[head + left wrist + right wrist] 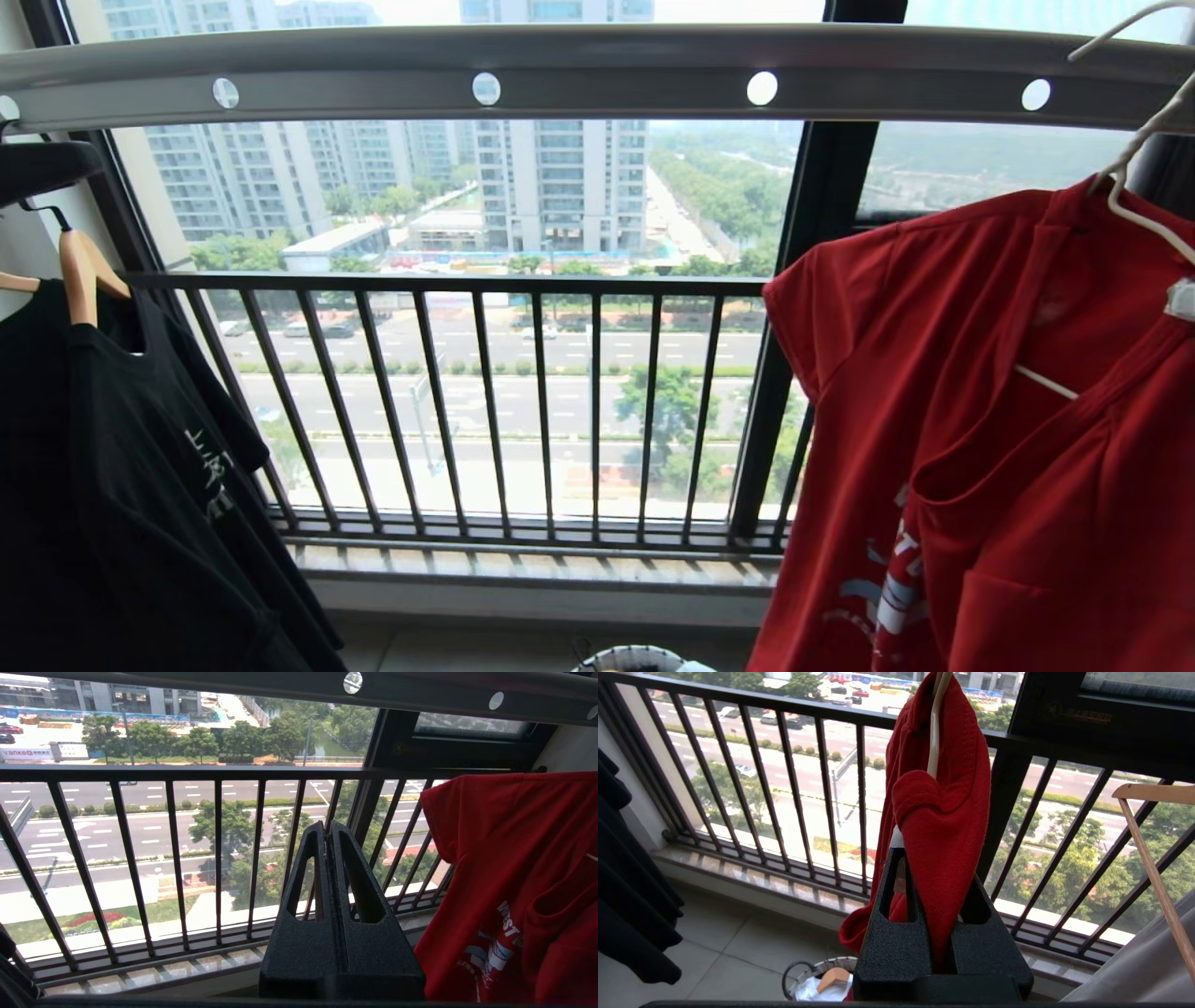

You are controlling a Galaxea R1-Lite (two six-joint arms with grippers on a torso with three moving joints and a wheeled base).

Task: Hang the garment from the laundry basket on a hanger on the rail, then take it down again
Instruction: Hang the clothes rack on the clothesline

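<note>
Head view: garment [1008,448] cut off; hanger [1134,163] maybe railed.

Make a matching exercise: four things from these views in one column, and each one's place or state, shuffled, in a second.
Things:
1. bright red T-shirt
2. black shirt
3. left gripper
4. round white mesh laundry basket

Places or states:
A. shut on nothing
B. on the floor by the window railing
C. on a wooden hanger, at the robot's left
D. on a thin white wire hanger, pinched by the right gripper

Pairs: 1-D, 2-C, 3-A, 4-B
</note>
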